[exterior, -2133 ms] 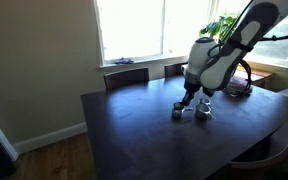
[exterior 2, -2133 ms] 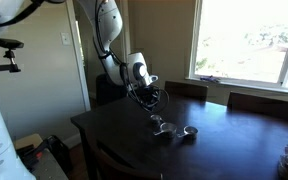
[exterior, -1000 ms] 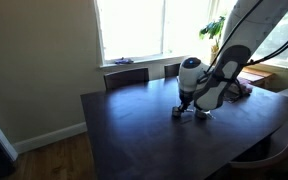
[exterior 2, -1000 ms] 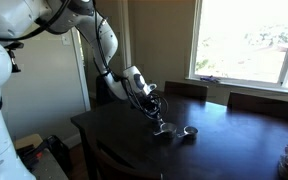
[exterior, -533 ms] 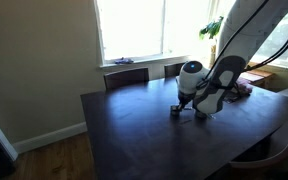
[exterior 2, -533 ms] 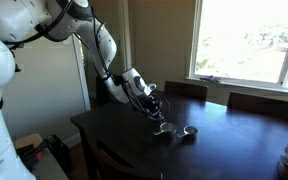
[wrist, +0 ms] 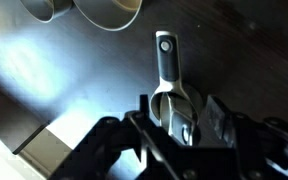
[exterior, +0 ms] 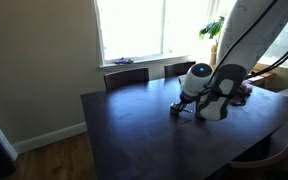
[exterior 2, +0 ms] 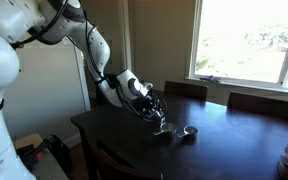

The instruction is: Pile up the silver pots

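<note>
Wrist view — silver pot lies between jaws of the gripper.

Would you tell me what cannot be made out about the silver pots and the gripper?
Wrist view: the top edge cuts off two silver pots; the third pot's bowl shows between the gripper's jaws.
Exterior view: the arm hides most of the pots.
Exterior view: the pots are too small to show any stacking.
Whether the jaws are open is unclear in the exterior views.

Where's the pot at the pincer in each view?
Exterior view: pot at the pincer tip, beside the arm.
Exterior view: under the pincer, left of another pot.
Wrist view: low centre, handle pointing up.
Shared landmark: the pincer.
</note>
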